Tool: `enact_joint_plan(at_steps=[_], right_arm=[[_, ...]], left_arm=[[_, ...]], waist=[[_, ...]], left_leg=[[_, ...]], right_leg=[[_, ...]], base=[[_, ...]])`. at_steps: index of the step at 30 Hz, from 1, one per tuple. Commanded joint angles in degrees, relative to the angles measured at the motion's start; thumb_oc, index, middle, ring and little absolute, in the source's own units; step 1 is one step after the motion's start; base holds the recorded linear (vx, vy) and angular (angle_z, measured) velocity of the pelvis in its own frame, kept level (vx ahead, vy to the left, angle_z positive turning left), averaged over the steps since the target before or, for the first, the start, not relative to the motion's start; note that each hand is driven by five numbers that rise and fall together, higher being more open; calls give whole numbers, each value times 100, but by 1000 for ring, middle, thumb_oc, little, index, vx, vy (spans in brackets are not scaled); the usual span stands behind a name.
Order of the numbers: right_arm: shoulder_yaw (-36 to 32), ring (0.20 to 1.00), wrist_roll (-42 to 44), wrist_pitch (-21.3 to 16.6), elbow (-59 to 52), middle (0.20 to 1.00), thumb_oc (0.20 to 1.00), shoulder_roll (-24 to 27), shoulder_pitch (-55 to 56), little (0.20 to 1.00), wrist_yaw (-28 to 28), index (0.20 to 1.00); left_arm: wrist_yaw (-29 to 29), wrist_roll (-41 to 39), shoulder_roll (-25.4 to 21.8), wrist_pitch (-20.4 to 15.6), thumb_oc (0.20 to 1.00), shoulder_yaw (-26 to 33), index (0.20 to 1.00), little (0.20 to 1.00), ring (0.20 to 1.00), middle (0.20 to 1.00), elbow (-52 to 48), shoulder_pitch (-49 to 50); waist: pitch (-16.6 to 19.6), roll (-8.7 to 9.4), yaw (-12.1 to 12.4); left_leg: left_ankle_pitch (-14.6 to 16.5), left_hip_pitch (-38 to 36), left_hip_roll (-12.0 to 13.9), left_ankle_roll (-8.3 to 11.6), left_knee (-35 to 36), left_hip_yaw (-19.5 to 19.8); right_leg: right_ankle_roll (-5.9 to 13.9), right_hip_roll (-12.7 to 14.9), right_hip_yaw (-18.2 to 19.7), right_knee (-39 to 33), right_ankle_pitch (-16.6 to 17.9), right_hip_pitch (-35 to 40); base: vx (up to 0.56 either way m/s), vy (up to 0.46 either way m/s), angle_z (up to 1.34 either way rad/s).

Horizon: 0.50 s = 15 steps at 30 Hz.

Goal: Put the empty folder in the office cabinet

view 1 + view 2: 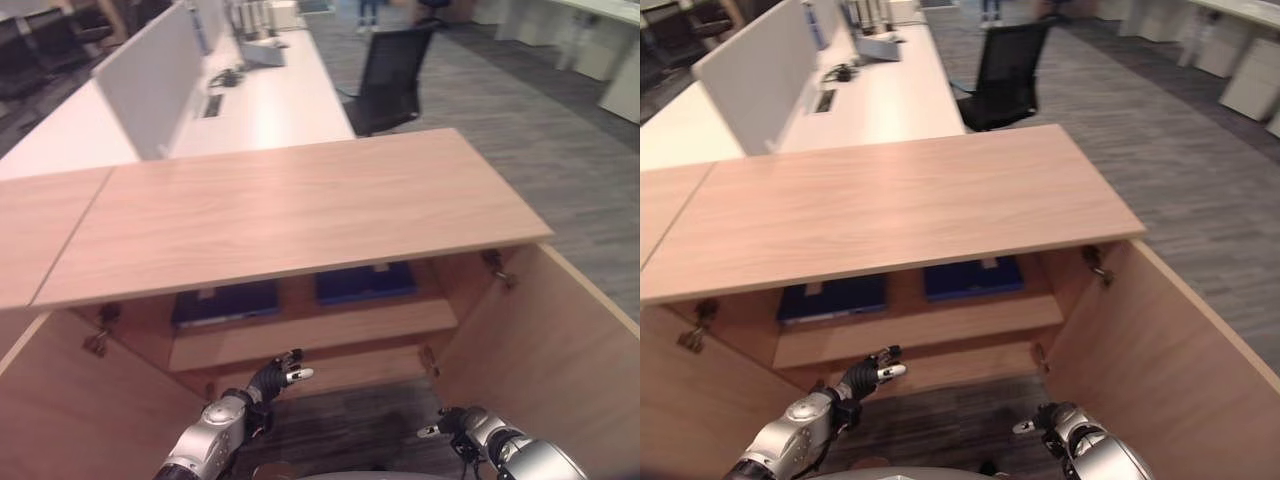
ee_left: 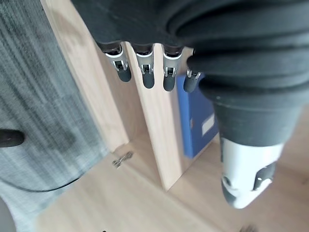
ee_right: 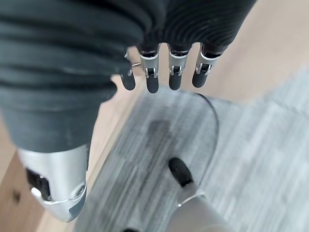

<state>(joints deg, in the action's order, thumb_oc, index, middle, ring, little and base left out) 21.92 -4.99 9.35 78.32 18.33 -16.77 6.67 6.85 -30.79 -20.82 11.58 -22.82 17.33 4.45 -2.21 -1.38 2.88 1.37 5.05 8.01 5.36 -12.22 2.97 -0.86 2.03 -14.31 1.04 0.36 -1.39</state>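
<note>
Wood-grain cabinet (image 1: 300, 215), both doors open; two flat blue folders (image 1: 228, 301) (image 1: 365, 282) lie side by side on its upper shelf (image 1: 315, 332). Left hand (image 1: 272, 377) and right hand (image 1: 450, 421) hang empty, fingers relaxed.

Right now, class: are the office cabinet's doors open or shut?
Open. Both cabinet doors swing outward, exposing the shelf and two blue folders lying flat on it.

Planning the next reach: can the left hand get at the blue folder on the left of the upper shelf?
Probably yes: both doors stand open, the left hand hangs open just below the shelf, nothing between it and the left blue folder.
</note>
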Motion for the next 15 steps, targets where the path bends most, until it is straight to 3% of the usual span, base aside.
enact_joint_plan(at_steps=[1,4,9,15], right_arm=[[-336,1000,415,-31,52,1000,1000,133,-144,1000,-109,1000],[-881,1000,893,-65,-31,1000,1000,214,153,1000,-209,1000],[-1237,1000,1113,-66,-36,1000,1000,232,331,1000,-318,1000],[-2338,1000,2458,-214,-203,1000,1000,207,531,1000,-696,1000]], left_arm=[[-3,-325,18,-447,1000,26,1000,1000,1000,1000,-291,-245],[-13,-271,1,-492,1000,31,1000,1000,1000,1000,18,-462],[-72,-327,63,-574,1000,72,1000,1000,1000,1000,281,-588],[-116,-866,266,-648,1000,14,1000,1000,1000,1000,588,-663]], waist=[[-138,28,-46],[-77,69,-273],[-131,87,-395],[-294,75,-719]], left_leg=[[896,-388,-255,-219,221,-360],[771,-477,-514,-358,581,-589],[757,-604,-745,-544,829,-785],[744,-802,-1130,-901,1147,-1169]], right_leg=[[704,212,0,-469,26,112],[847,480,132,-296,230,-182],[993,676,278,-224,409,-344],[1253,967,623,-69,716,-725]], base=[[-16,260,-37],[-80,284,-51],[-69,173,-27],[-127,251,-38]])
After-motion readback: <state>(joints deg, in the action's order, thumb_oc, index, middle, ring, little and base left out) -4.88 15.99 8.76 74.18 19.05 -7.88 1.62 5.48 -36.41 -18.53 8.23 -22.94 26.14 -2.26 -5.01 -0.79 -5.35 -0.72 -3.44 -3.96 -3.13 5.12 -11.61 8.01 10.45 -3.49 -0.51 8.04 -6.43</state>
